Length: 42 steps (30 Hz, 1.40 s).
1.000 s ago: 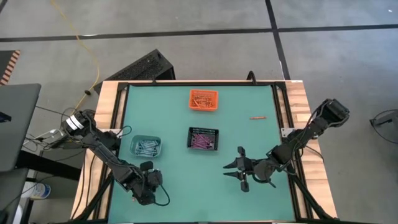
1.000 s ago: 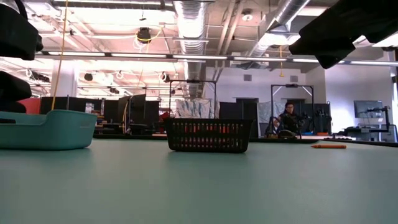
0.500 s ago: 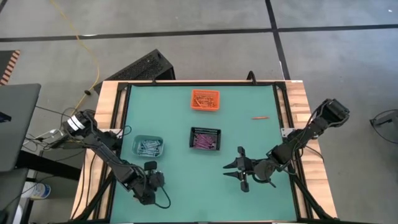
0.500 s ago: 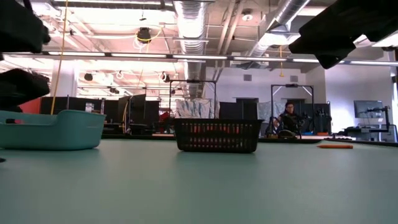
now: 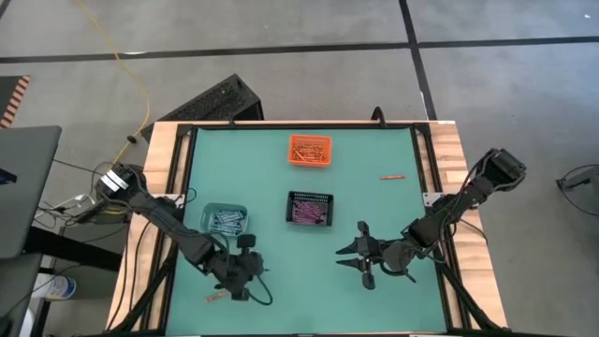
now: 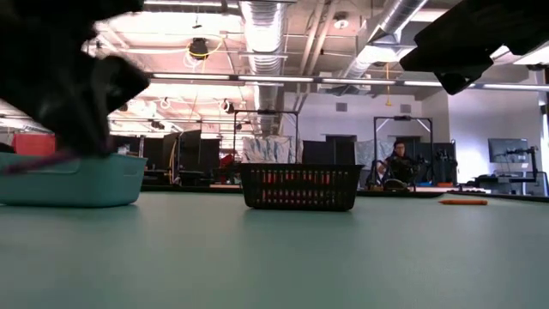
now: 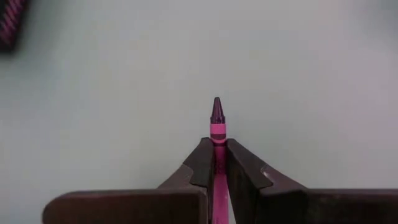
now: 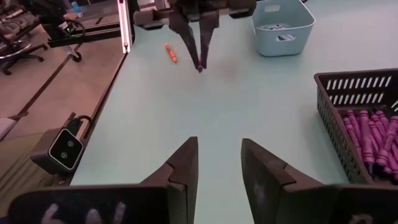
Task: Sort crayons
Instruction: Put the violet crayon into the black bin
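My left gripper is at the near left of the table, shut on a purple crayon. The right wrist view shows that gripper too, with the crayon tip pointing down. My right gripper waits open at the near right, touching nothing. One orange crayon lies flat beside my left arm. Another orange crayon lies flat at the far right. Purple crayons lie in the black bin. My left gripper pinches the purple crayon's wrapped shaft between its two fingers. The crayon lies along the fingers, and its pointed tip sticks out past them. The fingers slant down from the table's left side. The tip hangs just above the table.
An orange bin holding orange crayons stands at the far middle. A light-blue bin with grey-blue crayons stands at the left, just beyond my left gripper. The mat between the two grippers is bare. A person sits in the room beyond the table.
My left gripper has risen and gone toward the table's right edge, rolling about its own line as it went. The orange crayon near the front edge, hidden under the arm before, now shows.
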### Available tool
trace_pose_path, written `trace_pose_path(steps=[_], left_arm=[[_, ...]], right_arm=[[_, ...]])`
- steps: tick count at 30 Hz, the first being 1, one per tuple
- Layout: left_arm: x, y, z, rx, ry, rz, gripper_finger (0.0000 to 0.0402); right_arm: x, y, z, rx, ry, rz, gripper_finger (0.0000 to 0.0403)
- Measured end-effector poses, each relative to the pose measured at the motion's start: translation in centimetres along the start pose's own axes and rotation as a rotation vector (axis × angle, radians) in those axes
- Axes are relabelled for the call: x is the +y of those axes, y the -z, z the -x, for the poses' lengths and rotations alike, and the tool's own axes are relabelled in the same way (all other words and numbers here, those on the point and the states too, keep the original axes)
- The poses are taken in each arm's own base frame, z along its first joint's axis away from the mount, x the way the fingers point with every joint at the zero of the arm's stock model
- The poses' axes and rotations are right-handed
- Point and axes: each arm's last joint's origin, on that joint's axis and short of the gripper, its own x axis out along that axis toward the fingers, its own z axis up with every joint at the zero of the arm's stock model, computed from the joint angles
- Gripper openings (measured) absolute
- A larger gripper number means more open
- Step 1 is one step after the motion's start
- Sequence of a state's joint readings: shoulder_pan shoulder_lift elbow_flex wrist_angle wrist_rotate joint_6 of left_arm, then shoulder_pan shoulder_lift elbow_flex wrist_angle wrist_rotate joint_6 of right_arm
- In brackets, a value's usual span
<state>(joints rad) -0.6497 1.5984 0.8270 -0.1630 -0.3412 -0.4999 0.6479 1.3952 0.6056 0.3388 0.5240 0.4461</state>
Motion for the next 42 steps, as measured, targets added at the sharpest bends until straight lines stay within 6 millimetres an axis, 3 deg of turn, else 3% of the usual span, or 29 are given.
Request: trace_pose_path(steps=[9,16,31,42], left_arm=[[0.4,-5.3,1.4,-0.122,0.043,-0.165,0.0013],[3.7,-8.0,1.0,-0.159,-0.046,-0.243,0.0013],[12.8,-11.2,-0.4,-0.253,-0.149,-0.255,0.0013],[16.4,-12.0,-3.0,-0.347,-0.113,-0.253,0.0013]], right_arm=[[0.0,0.0,0.0,-0.004,-0.003,-0.004,0.0117],[0.0,-0.1,0.0,-0.005,-0.003,-0.003,0.0117],[-0.2,-0.1,-0.1,-0.004,0.006,0.034,0.0117],[-0.4,-0.1,-0.2,-0.002,0.014,0.057,0.0117]])
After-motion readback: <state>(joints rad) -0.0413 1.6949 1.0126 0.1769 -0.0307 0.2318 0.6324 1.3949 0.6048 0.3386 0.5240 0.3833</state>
